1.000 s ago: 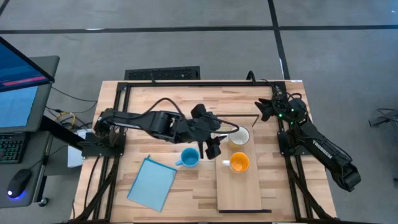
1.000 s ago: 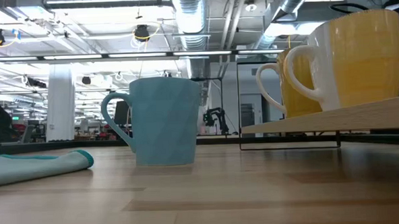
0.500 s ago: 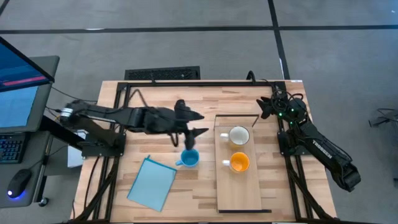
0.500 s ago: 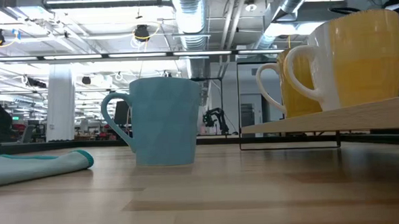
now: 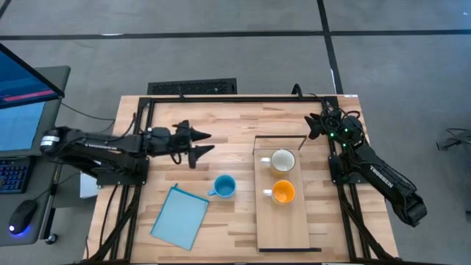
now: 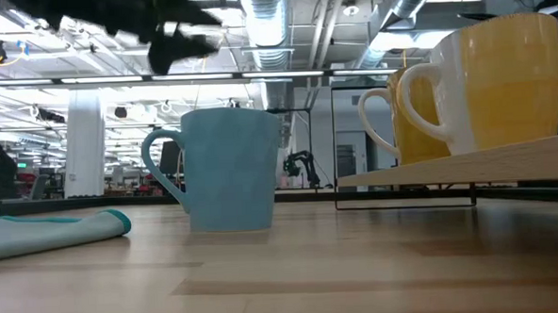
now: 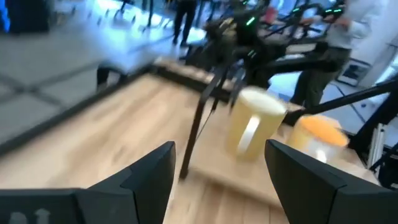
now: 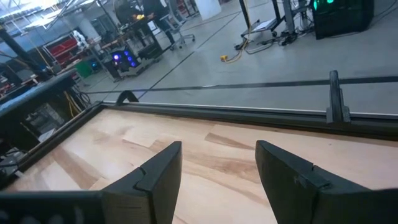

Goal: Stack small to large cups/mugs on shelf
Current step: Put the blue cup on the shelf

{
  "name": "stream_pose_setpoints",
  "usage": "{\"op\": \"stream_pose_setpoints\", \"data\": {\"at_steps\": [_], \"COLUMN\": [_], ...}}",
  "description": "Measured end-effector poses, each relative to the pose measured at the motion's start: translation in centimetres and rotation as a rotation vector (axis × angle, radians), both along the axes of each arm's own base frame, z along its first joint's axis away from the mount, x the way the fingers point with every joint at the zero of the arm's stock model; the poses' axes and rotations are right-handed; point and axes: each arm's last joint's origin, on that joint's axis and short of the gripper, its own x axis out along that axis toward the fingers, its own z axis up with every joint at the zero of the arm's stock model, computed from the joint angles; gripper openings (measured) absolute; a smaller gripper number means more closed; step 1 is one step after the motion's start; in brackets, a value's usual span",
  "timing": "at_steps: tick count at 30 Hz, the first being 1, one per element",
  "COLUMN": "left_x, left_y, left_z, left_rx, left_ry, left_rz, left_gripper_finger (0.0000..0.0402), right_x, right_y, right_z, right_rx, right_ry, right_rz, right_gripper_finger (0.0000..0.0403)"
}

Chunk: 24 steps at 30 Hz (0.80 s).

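Note:
The cream mug (image 5: 282, 160) and the orange mug (image 5: 283, 193) stand upright on the pale shelf board (image 5: 282, 228), the cream one at its far end. The light blue mug (image 5: 224, 186) stands upright on the tabletop, left of the shelf. My left gripper (image 5: 202, 141) is open and empty above the table's left middle, far of the blue mug. Its wrist view shows the cream mug (image 7: 254, 123) and orange mug (image 7: 317, 135) ahead. My right gripper (image 5: 310, 129) is open and empty at the far right corner.
A flat light-blue cloth (image 5: 180, 217) lies on the tabletop near the front left. The shelf's dark metal frame (image 5: 280, 138) stands at its far end. A keyboard (image 5: 193, 87) sits beyond the table's far edge.
My left gripper has drawn back from beside the shelf and the blue mug toward the table's left edge, staying open and empty. The three mugs have stayed where they were.

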Motion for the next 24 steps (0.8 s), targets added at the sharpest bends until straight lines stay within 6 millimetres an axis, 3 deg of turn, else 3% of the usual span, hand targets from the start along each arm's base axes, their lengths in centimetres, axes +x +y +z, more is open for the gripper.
{"op": "stream_pose_setpoints", "data": {"at_steps": [6,17,24], "left_x": [-0.7,-2.2,-4.1], "left_y": [0.0,0.3,0.3], "left_z": [-2.5,-2.6,-4.6], "left_rx": [-0.195,-0.167,-0.190], "left_ry": [0.025,0.074,0.018], "left_rz": [0.014,-0.092,-0.106], "left_gripper_finger": [0.0240,0.0240,0.0240], "right_x": [0.0,-0.1,-0.2], "right_y": [0.0,-0.1,-0.2], "right_z": [0.0,0.0,0.0], "right_rx": [0.000,-0.012,-0.015], "right_ry": [0.000,0.016,0.021], "right_rz": [0.000,-0.055,-0.082], "right_gripper_finger": [0.0226,0.0226,0.0226]}}
